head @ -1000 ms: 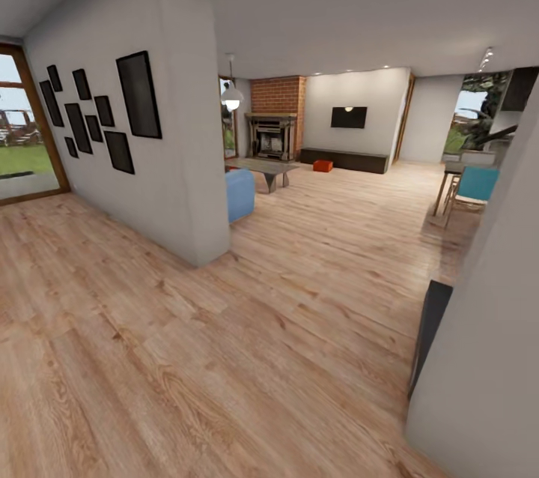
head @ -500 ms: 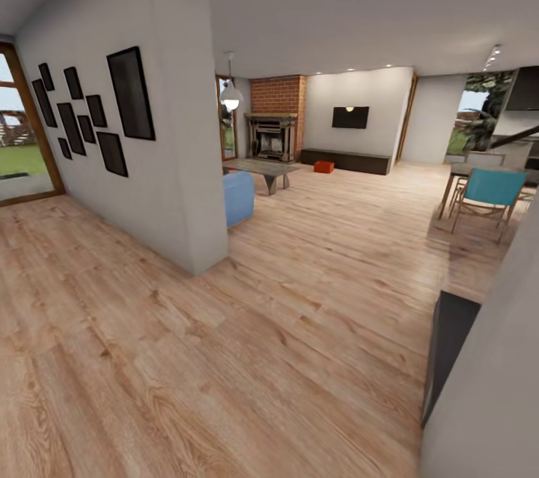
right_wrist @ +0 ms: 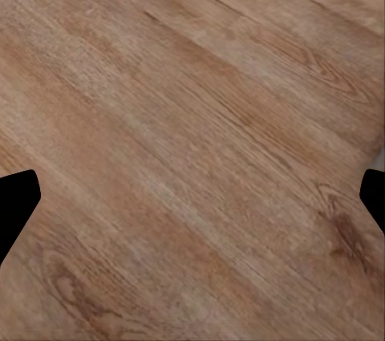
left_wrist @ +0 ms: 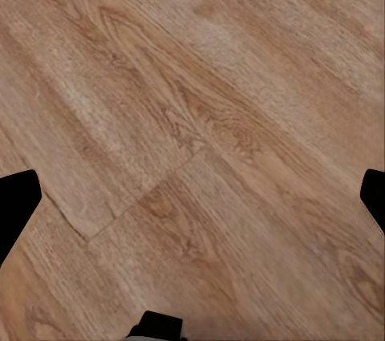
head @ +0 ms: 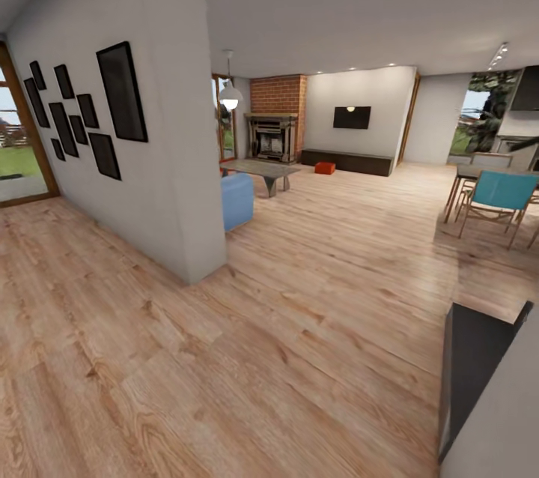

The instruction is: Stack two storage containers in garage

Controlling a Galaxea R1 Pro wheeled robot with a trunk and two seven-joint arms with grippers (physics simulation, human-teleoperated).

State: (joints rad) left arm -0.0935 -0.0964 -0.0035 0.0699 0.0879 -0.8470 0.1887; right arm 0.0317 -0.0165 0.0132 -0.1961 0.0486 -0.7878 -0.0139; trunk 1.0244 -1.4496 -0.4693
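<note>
Far down the living room, one storage container [head: 325, 168] sat by the dark low cabinet [head: 346, 160], too small to make out walls or ribbing; couldn't tell if it was one bin or two. Blue sofa [head: 237, 200] was mostly hidden behind the partition wall [head: 150, 163], only its end poking out. Dark panel [head: 471, 365] at lower right was cut by the pale wall in front of it. In wrist views, left gripper [left_wrist: 192, 200] and right gripper [right_wrist: 192, 196] fingertips were clipped at the pic edges, just black corners, nothing btwn them but wood floor [right_wrist: 192, 116].
</note>
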